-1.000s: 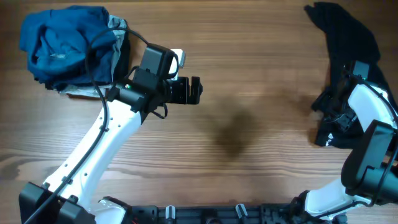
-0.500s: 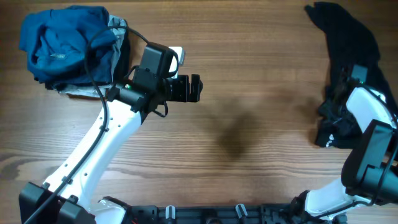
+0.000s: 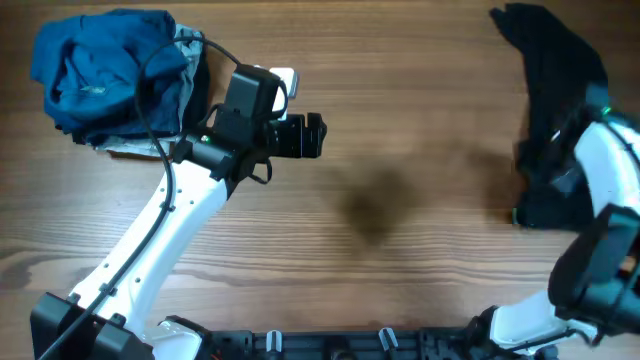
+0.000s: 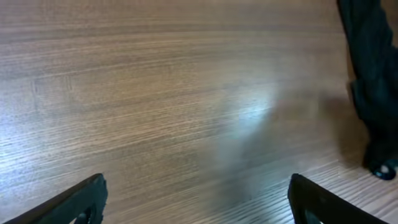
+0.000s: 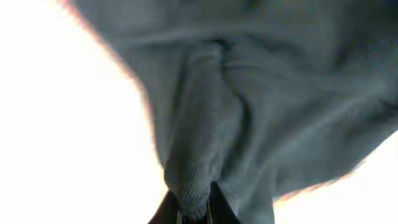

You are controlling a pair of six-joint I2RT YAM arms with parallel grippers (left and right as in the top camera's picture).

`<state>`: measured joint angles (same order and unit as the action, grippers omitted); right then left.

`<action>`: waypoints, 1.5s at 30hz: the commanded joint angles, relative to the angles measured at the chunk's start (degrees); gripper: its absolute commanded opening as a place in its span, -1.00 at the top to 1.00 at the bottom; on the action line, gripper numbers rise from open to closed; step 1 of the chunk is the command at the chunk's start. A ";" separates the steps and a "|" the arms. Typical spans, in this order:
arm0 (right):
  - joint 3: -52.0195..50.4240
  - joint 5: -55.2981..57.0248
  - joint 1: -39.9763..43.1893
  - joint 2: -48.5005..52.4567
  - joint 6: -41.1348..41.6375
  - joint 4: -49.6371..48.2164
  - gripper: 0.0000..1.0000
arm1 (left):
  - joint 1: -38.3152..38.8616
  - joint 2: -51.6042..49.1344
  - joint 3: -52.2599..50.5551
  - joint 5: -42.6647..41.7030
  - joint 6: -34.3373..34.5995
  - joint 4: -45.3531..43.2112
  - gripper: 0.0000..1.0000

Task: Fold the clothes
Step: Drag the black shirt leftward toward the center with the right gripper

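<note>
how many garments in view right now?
2 for sure: blue garment bunched at the far left corner; black garment along the right edge, pinched by the right gripper. Grey fabric peeking beside the blue one may be another.

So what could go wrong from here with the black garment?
The right gripper pinches just a thin ridge of the black garment, so it may slip out. The left gripper hangs open over bare table, apart from the cloth; pulled by one point, the cloth will likely bunch rather than spread.
</note>
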<state>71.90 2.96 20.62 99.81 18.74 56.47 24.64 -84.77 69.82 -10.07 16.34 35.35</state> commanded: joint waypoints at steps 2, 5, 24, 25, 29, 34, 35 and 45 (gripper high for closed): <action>15.12 -20.61 -0.61 -6.05 -14.95 7.82 0.91 | 0.11 -0.31 1.07 1.03 -0.94 -1.38 -0.74; 23.50 -21.55 -5.09 -8.74 -16.90 11.58 0.91 | -0.02 0.85 1.09 1.01 -0.94 -1.55 -0.73; 25.73 -25.14 -35.69 -9.92 -0.74 -0.83 -0.05 | -1.03 12.72 1.25 6.73 -0.50 3.06 -0.87; 25.73 -24.48 -35.12 -9.94 -0.76 -0.98 -0.06 | -1.03 12.72 1.25 6.71 -0.50 3.17 -0.88; 25.73 -17.86 -31.23 -9.92 -2.16 -1.53 -0.08 | -0.96 12.57 1.25 5.81 -0.48 3.17 -0.95; 25.70 -12.57 -24.55 -9.92 -4.90 0.17 -0.22 | 1.05 5.92 1.22 1.16 -0.50 3.13 -0.92; 25.70 -12.55 -23.19 -9.92 -5.29 1.14 -0.22 | 1.25 3.23 1.22 1.16 -0.46 3.43 -0.85; 25.70 -9.35 -20.26 -9.92 -6.93 5.20 -0.22 | 0.98 -17.05 1.22 3.74 11.58 1.55 -0.57</action>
<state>96.27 -8.45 0.21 90.96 12.51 61.54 25.67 -98.61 70.35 -6.68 24.43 38.30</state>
